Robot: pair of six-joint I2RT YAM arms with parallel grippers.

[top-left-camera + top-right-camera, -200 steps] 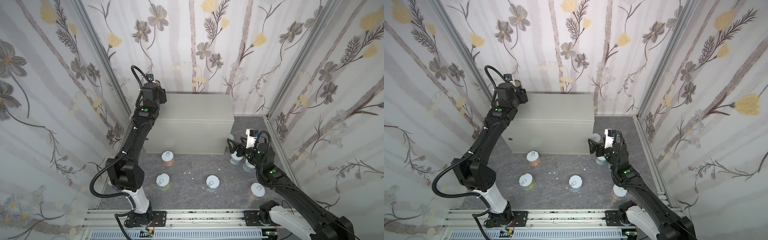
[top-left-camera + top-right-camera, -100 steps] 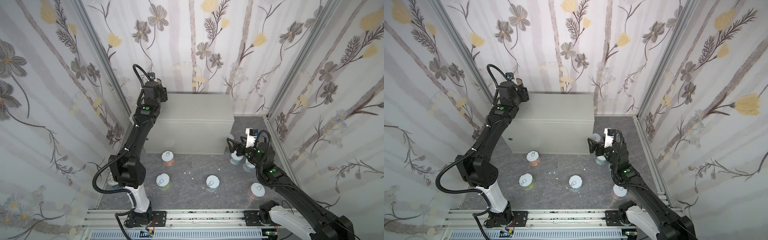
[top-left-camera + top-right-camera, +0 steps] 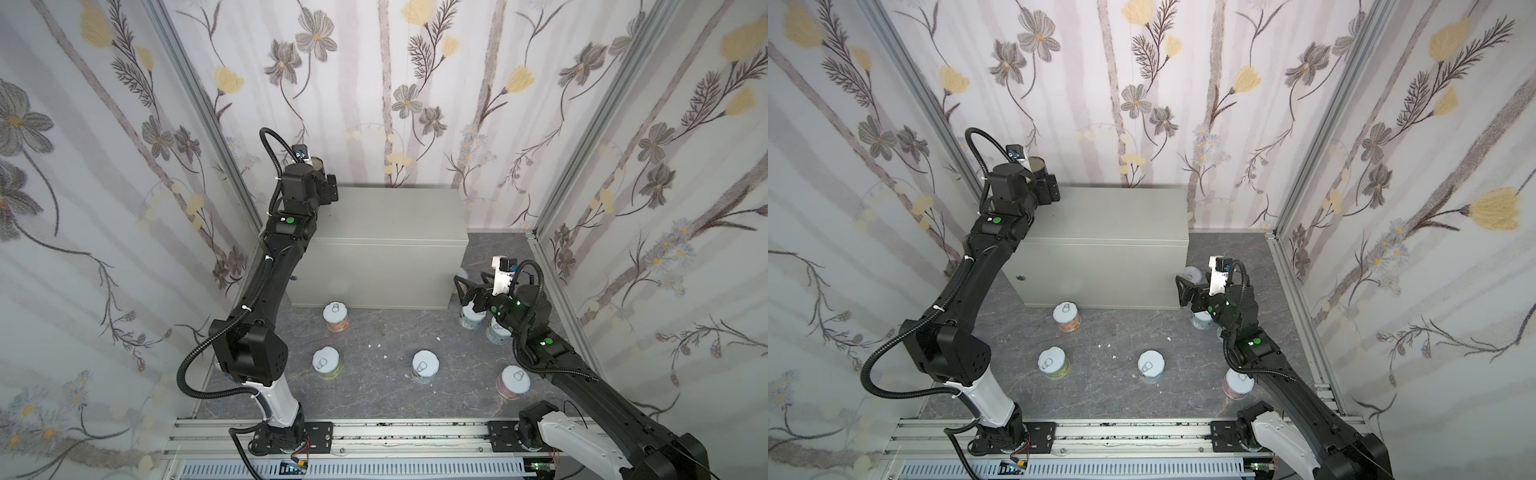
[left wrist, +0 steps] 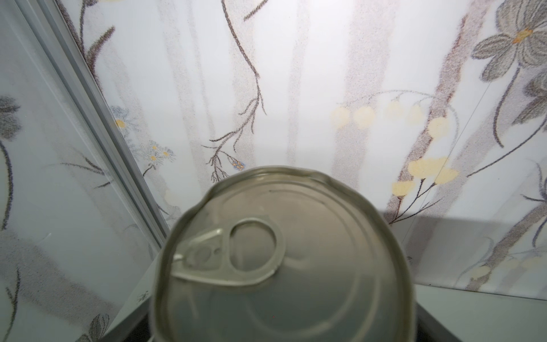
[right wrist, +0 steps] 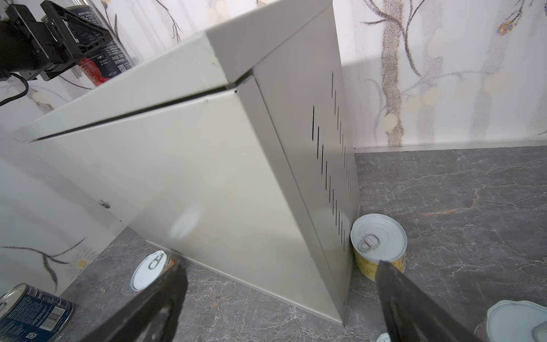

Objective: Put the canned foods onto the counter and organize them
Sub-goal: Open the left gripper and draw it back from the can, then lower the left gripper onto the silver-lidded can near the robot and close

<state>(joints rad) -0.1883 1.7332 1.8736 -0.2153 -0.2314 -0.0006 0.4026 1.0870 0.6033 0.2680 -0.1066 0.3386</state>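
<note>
A tall dark blue-labelled can (image 3: 318,163) (image 3: 1038,165) (image 5: 108,56) stands upright at the back left corner of the grey counter (image 3: 386,216) (image 3: 1113,216) (image 5: 207,177). My left gripper (image 3: 324,183) (image 3: 1045,183) is around it. Its metal pull-tab lid (image 4: 281,260) fills the left wrist view and hides the fingers. My right gripper (image 3: 463,291) (image 3: 1183,286) (image 5: 279,266) hangs open and empty above the floor by the counter's front right corner. Several short cans stand on the floor: orange (image 3: 336,316), green (image 3: 327,363), blue (image 3: 424,365), pink (image 3: 514,380) and yellow (image 5: 379,245).
Two short cans (image 3: 471,320) (image 3: 496,332) stand under the right arm. Another dark blue can (image 5: 32,314) is on the floor near the left wall. Floral walls close in on three sides. A metal rail (image 3: 374,436) runs along the front.
The left gripper with the tall can has stayed at the counter's back left corner. The right arm has not moved.
</note>
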